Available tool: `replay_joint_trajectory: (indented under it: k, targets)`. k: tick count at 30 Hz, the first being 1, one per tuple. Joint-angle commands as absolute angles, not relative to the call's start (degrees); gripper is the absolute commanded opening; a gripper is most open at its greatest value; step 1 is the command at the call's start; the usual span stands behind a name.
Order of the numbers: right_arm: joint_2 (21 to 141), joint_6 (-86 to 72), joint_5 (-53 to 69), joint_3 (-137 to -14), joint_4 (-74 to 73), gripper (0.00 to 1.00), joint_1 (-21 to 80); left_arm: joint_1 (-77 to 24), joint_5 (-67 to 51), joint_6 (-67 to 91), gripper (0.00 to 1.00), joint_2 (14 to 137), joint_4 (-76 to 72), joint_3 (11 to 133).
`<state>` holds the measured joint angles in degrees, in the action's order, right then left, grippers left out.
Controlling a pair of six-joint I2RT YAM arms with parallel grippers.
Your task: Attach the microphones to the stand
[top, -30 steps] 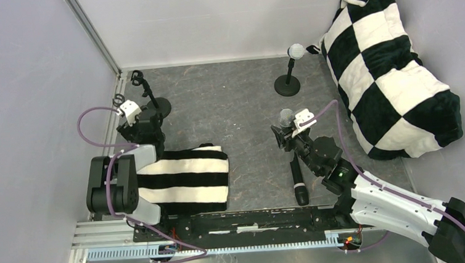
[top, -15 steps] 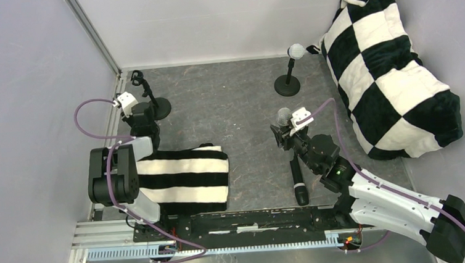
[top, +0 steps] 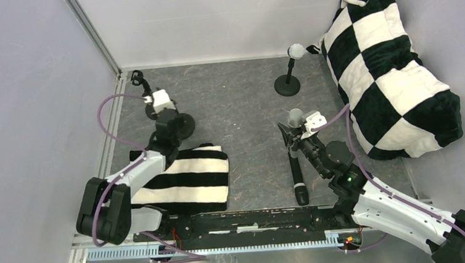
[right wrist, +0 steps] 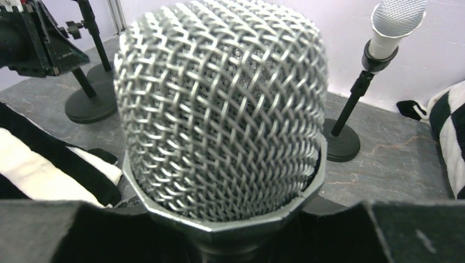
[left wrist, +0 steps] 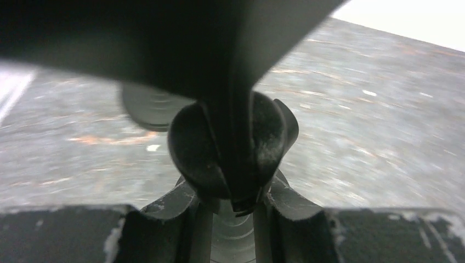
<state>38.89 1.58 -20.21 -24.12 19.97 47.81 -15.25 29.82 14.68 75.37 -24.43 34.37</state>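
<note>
A black-and-white checkered cushion (top: pixel 393 71) fills the far right corner of the table (top: pixel 234 106); a striped cloth (top: pixel 187 178) lies under the left arm; the left gripper (left wrist: pixel 233 216) is clamped on the stem of an empty stand (top: pixel 186 123) just beyond that cloth; the right gripper (top: pixel 291 133) grips the silver-grey microphone (right wrist: pixel 219 109) upright, mid-table; the white microphone (top: pixel 296 51) sits in the far stand (top: pixel 287 87); the black microphone (top: pixel 297 179) lies flat beside the right arm.

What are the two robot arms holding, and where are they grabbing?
The right end effector grips the silver-grey microphone by its handle, just below the head. The left end effector grips a black stand near its top.
</note>
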Motion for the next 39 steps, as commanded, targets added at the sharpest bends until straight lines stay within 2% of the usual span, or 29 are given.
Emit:
replay_joint_trajectory:
  k: [1,10,15,20,29,34,39]
  targets:
    - [34.53,2.79,-21.96,-22.65,20.82,0.00,47.50,-25.83,29.60,15.15,0.02,72.05,-30.87,35.95]
    - [27.57,4.21,-23.14,-20.79,17.69,0.00,47.55,-45.86,26.00,8.97,0.02,85.86,-42.35,43.32]
    - [25.34,1.86,-23.06,-20.24,15.18,0.00,47.56,-49.24,23.63,8.17,0.02,90.17,-46.43,44.56]
    - [24.61,1.33,-23.18,-19.99,13.39,0.00,47.54,-51.96,26.75,5.93,0.04,93.08,-47.32,45.34]
    - [24.99,0.55,-21.09,-20.49,12.28,0.00,47.50,-54.10,27.02,5.54,0.60,94.43,-50.27,41.81]
    - [24.55,-2.19,-20.53,-20.96,11.41,0.00,47.60,-54.10,25.10,6.06,0.86,90.62,-50.14,37.61]
    - [22.74,0.25,-18.96,-19.25,13.63,0.00,47.53,-53.94,17.53,2.46,0.93,85.74,-48.54,33.22]
